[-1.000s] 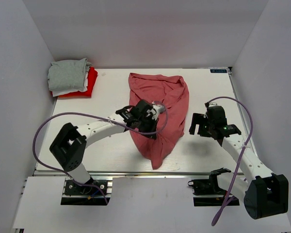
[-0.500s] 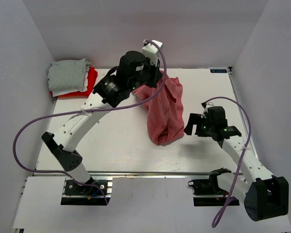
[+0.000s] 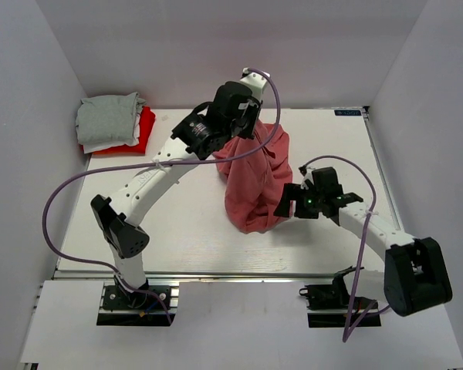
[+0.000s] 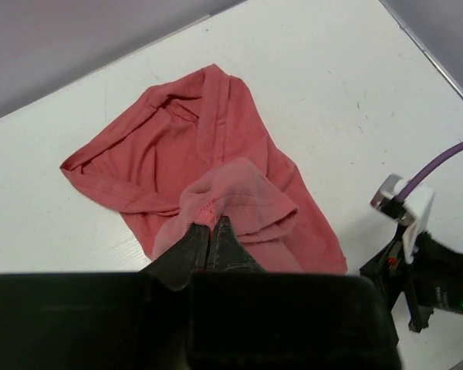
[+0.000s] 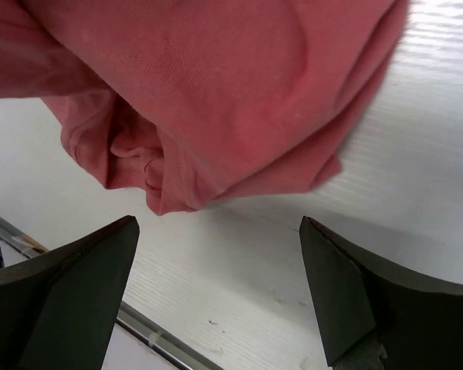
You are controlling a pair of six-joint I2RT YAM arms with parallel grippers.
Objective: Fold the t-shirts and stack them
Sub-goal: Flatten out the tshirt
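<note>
Item: salmon-pink t-shirt, centre of frame in the top view, upper part lifted, lower part bunched on the table. Left tool: fingers pressed together on a pinch of cloth, raised above the table, apparently so the shirt hangs and opens out for folding. Right tool: fingers spread wide, empty, just beside the shirt's lower right edge, probably lined up to take it. Folded stack: grey over white and red, upper left. Change against half a second earlier: left tool further right; right tool closer to the cloth.
</note>
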